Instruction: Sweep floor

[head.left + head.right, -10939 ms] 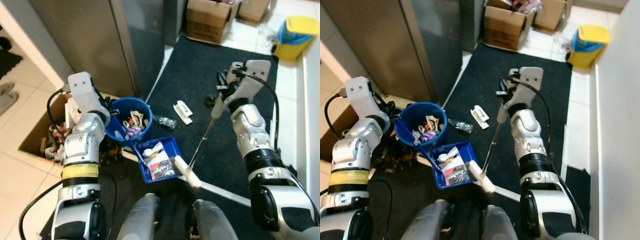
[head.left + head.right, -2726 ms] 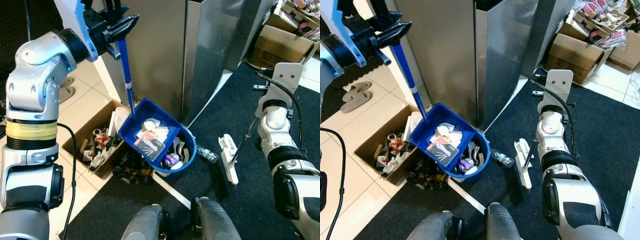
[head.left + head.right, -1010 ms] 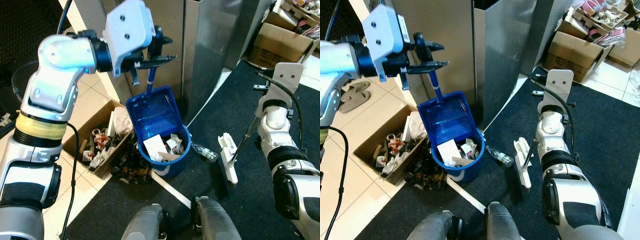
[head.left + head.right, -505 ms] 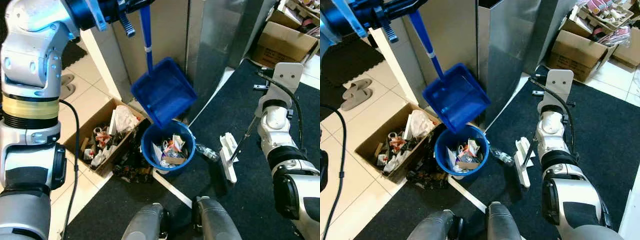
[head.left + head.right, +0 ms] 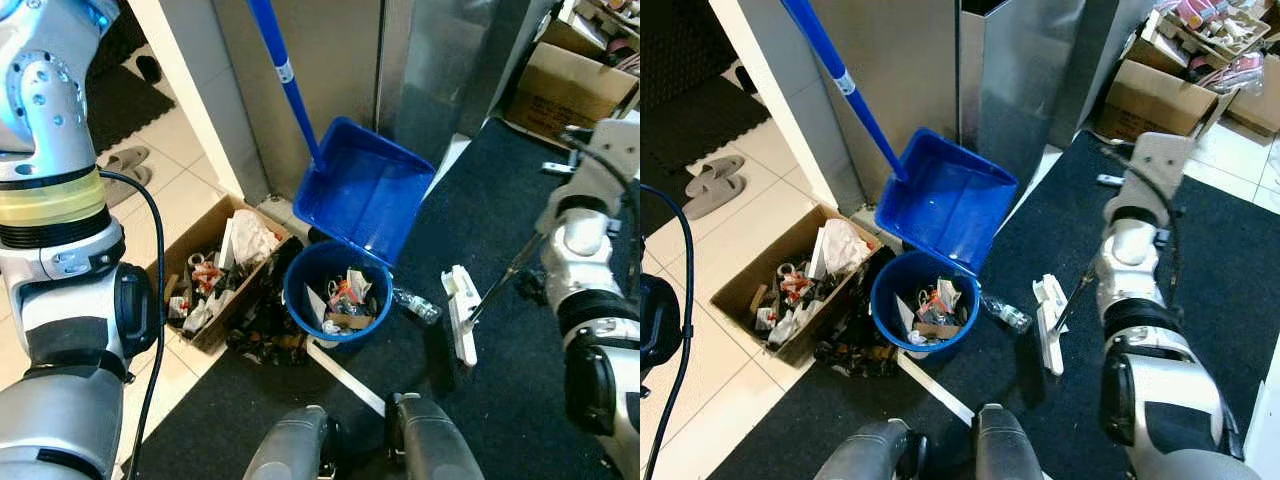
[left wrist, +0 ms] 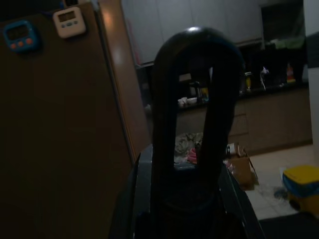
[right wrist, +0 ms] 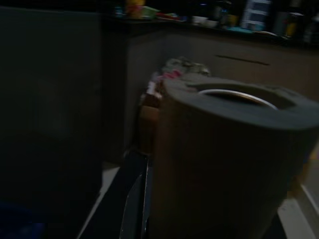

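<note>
Above the round blue bucket [image 5: 336,297], the blue plastic dustpan [image 5: 363,201] hangs tilted with its open mouth down, its lower lip just over the bucket's rim. Half a second ago the pan sat further toward the robot's left and higher; it has since swung toward the steel cabinet [image 5: 1025,70] and the black mat [image 5: 1040,300]. The pan is a shallow rectangular tray, smooth and glossy, now empty; its long blue handle [image 5: 843,87] runs up and out of the top edge, so the left claw's grasp on it is cut off in the eye views. The left wrist view is dark: it shows the hanging loop at the end of the dustpan's handle, held between the left claw's fingers.

The bucket holds paper scraps and wrappers. It stands at the mat's edge beside an open cardboard box [image 5: 188,283] of mixed refuse on pale floor tiles. A clear plastic bottle [image 5: 411,304] lies on the mat just beside the bucket. Near it lies the white broom head [image 5: 1047,322], with a thin dark shaft [image 5: 504,278] rising to the right arm [image 5: 1130,260], which has shifted toward the robot's right since then. The right wrist view is dark and blurred; the right claw's state cannot be told.
</note>
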